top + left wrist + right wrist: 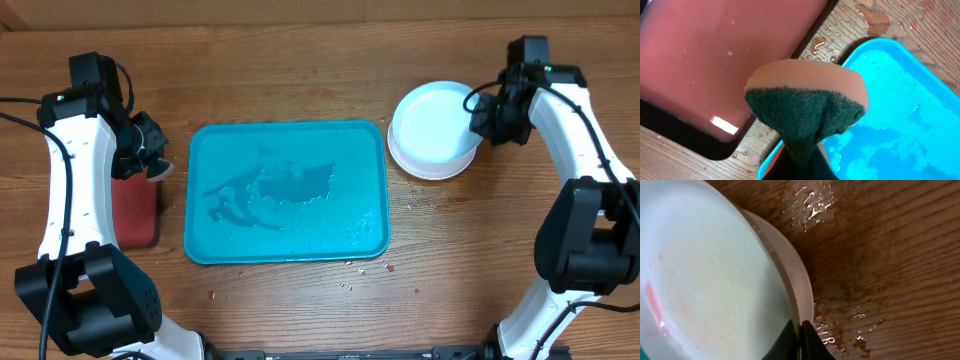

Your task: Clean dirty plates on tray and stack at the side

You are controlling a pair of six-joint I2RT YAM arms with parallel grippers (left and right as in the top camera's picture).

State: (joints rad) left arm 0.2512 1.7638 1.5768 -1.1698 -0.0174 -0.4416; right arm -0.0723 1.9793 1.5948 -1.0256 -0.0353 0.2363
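1. Your right gripper (800, 337) has its fingers drawn narrow, pinching the rim of the top plate (705, 280). One finger sits inside the rim and one outside.
2. From those fingers the plate spreads away to the robot's left, toward the tray (370, 150). Being round, it has no long axis. It lies open side up, and its rim rides just above the lower plate (803, 292).
3. A faint pink-red smear shows on its inner face, so I judge it not fully clean.
4. The stack (430, 125) rests on the wet table (890, 255), just beside the tray's right far corner. The right arm is much the nearer.
5. Your left gripper (800, 167) is clamped on a sponge (805, 105), green scouring face toward the camera. It hovers over the gap between the small red tray (705, 55) and the teal tray's left edge.
6. The teal tray holds only water, its long axis running left to right.
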